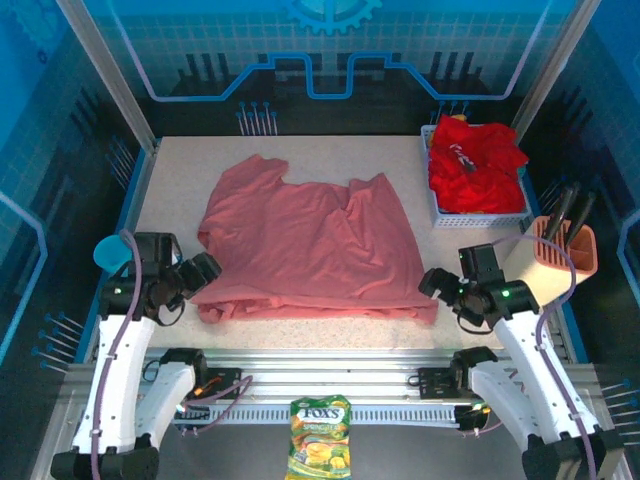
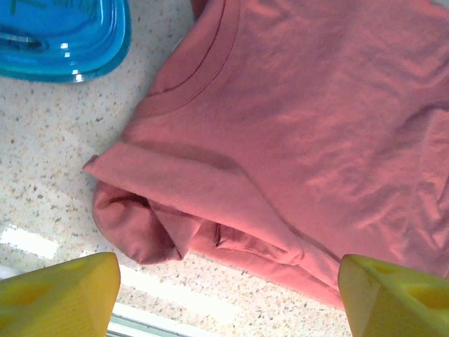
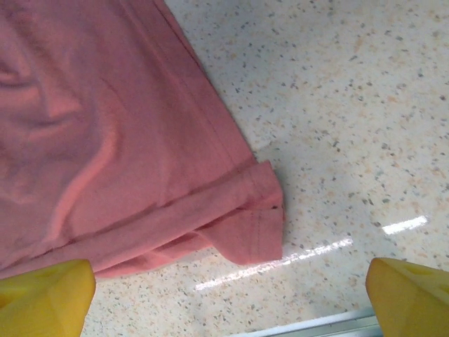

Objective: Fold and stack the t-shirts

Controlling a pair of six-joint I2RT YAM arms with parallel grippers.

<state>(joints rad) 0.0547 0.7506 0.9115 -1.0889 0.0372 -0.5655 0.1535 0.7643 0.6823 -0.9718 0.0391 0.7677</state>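
Roughly in the middle of the speckled bench lies the salmon-pink t-shirt - spread out but rumpled, its near edge bunched into a thick fold; the red t-shirts are heaped in a white mesh basket at the far right corner. The left gripper sits at the shirt's near left corner, jaws wide apart; from its wrist camera the yellow fingertips flank a tucked-under sleeve, with the neckband above it and a blue container beside it on the bench. The right gripper sits at the near right corner - jaws likewise apart, the shirt's doubled-over hem corner lying between them, nearer the right one. An orange holder stands at the right edge.
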